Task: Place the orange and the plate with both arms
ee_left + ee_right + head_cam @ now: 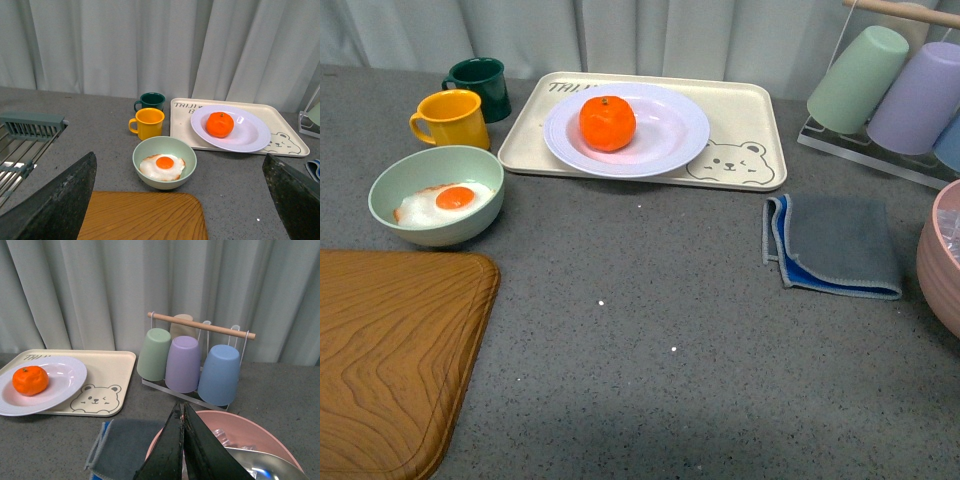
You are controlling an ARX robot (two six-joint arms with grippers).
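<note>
The orange (607,122) rests in the white plate (670,143), which lies on a cream tray with a bear drawing (745,130) at the back of the table. Both also show in the left wrist view, orange (220,124) on plate (252,137), and in the right wrist view, orange (30,380) on plate (62,382). Neither arm appears in the front view. My left gripper (182,200) is open, far from the plate, above the wooden board's edge. My right gripper (182,412) is shut on nothing, hanging over a pink bowl.
A pale green bowl with a fried egg (436,195), a yellow mug (450,119) and a dark green mug (482,86) stand left of the tray. A wooden board (390,350) fills the front left. A grey cloth (835,245), pink bowl (942,260) and cup rack (890,90) are right.
</note>
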